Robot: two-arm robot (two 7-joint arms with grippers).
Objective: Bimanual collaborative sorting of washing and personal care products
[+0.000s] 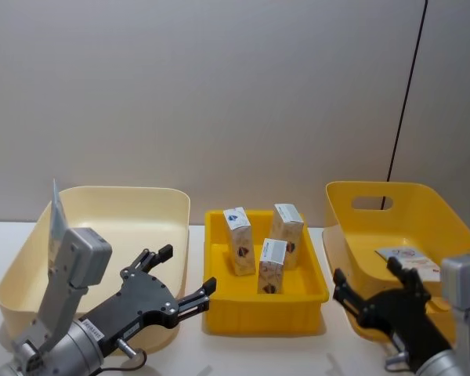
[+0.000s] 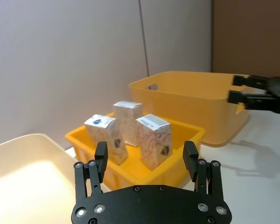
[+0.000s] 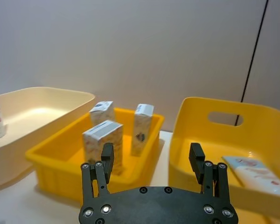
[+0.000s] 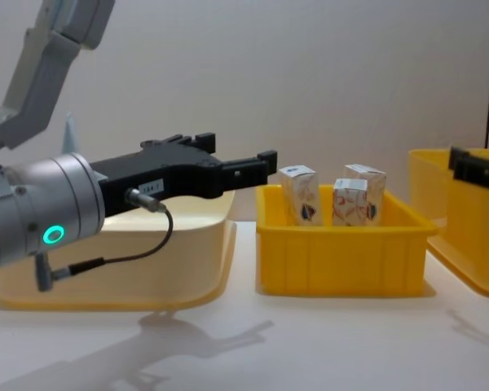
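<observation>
Head view: tube (image 1: 57, 211) mostly behind left arm (image 1: 72, 270).

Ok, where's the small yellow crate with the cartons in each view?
Head: crate, lower centre.
Left wrist: crate just beyond the open left claw.
Right wrist: crate beyond the open right claw.
Chest: crate right of centre.
Shared landmark: three white cartons standing inside.

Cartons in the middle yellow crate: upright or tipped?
Upright. All three cartons stand on end in the middle yellow crate, with their tops above its rim in the chest view; none lies flat.
</observation>
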